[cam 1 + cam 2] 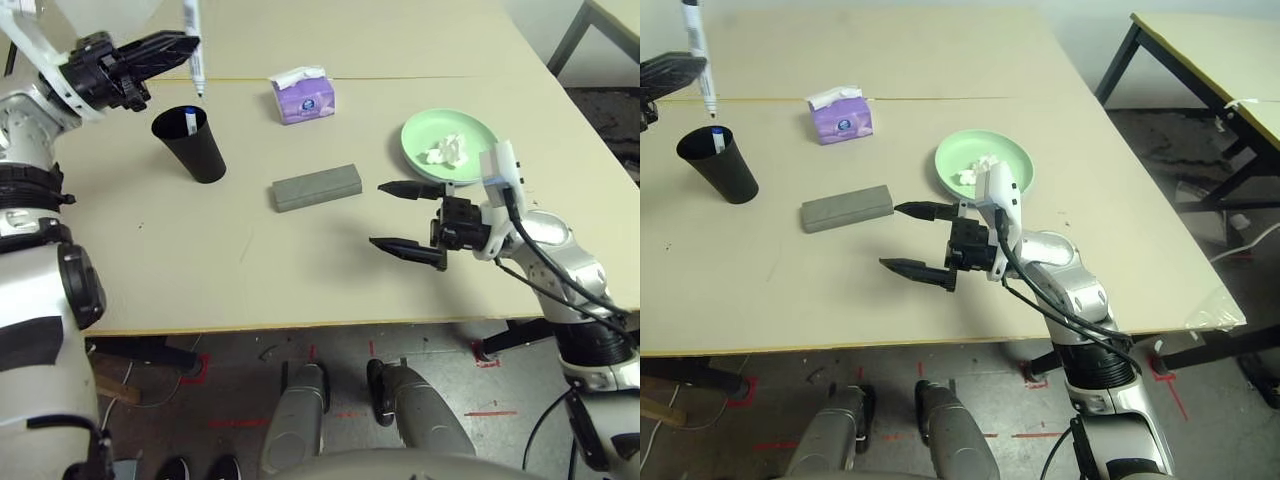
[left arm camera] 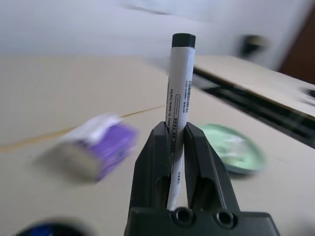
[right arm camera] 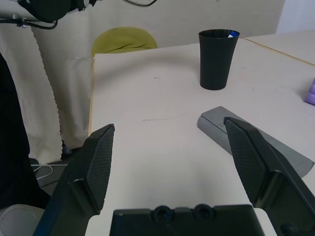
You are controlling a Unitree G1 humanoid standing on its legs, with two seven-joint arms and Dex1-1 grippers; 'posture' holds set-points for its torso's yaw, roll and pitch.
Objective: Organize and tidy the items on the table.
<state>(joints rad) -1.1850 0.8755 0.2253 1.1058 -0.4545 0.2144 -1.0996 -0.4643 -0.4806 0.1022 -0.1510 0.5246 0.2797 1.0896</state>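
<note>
My left gripper (image 1: 185,45) is shut on a white marker (image 1: 193,48), held upright just above and behind the black cup (image 1: 192,144). Another white marker (image 1: 190,122) with a blue cap stands inside the cup. The grey glasses case (image 1: 316,187) lies mid-table. My right gripper (image 1: 408,220) hangs open over the table just right of the case, with nothing between its fingers. A green plate (image 1: 450,144) behind it holds a crumpled white tissue (image 1: 445,151). The purple tissue box (image 1: 302,97) sits at the back by the seam.
The table's front edge (image 1: 300,325) runs close below the right gripper. Another table (image 1: 1210,60) stands off to the right, with floor between. A yellow chair back (image 3: 123,39) shows beyond the table's left side.
</note>
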